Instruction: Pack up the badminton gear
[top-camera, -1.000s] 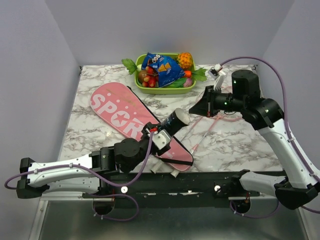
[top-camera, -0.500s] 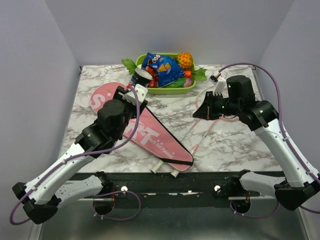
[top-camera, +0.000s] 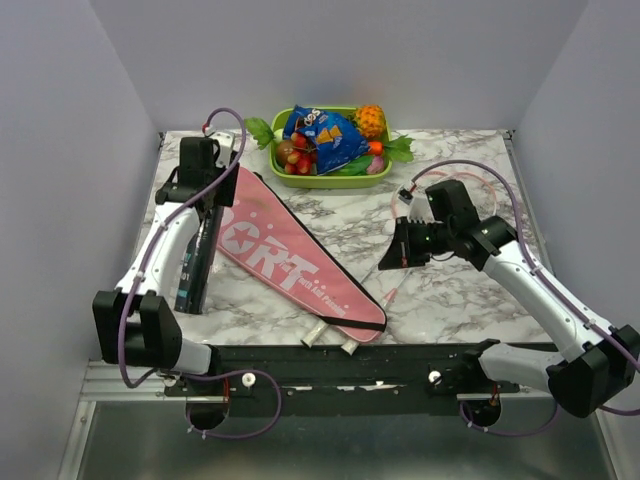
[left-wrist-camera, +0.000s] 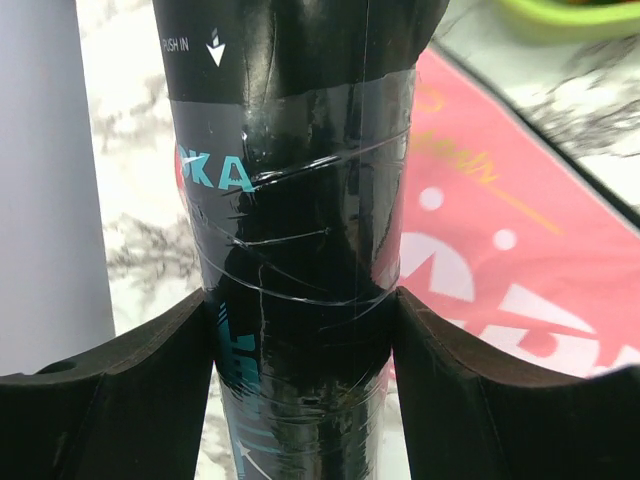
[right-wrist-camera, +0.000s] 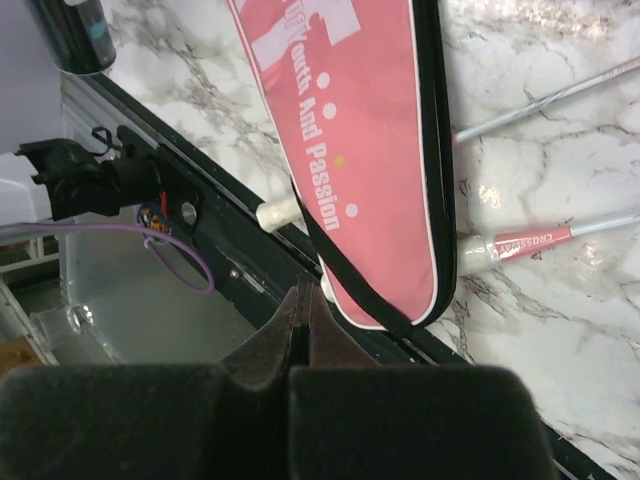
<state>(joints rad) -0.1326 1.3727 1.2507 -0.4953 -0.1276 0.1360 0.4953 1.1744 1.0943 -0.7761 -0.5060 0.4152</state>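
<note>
The long black tube (top-camera: 197, 265) runs along the table's left side, beside the pink "SPORT" bag (top-camera: 300, 265). My left gripper (top-camera: 213, 190) holds the tube's far end, and the wrist view shows the tube (left-wrist-camera: 300, 200) clamped between both fingers (left-wrist-camera: 480, 390). The two pink rackets (top-camera: 405, 265) lie right of the bag, with their white handles (top-camera: 312, 338) at the near edge. My right gripper (top-camera: 397, 250) hovers over the racket shafts (right-wrist-camera: 545, 238), shut and empty (right-wrist-camera: 303, 292). The bag's narrow end (right-wrist-camera: 350, 170) shows below it. No shuttlecock shows.
A green tray (top-camera: 330, 183) of toy fruit with a blue snack packet (top-camera: 325, 130) stands at the back middle. The black front rail (right-wrist-camera: 200, 230) with cables runs along the near edge. Grey walls close in the left and right sides.
My left arm has swung the tube from above the bag's narrow end out to the far left side. My right gripper has dropped lower and nearer over the rackets.
</note>
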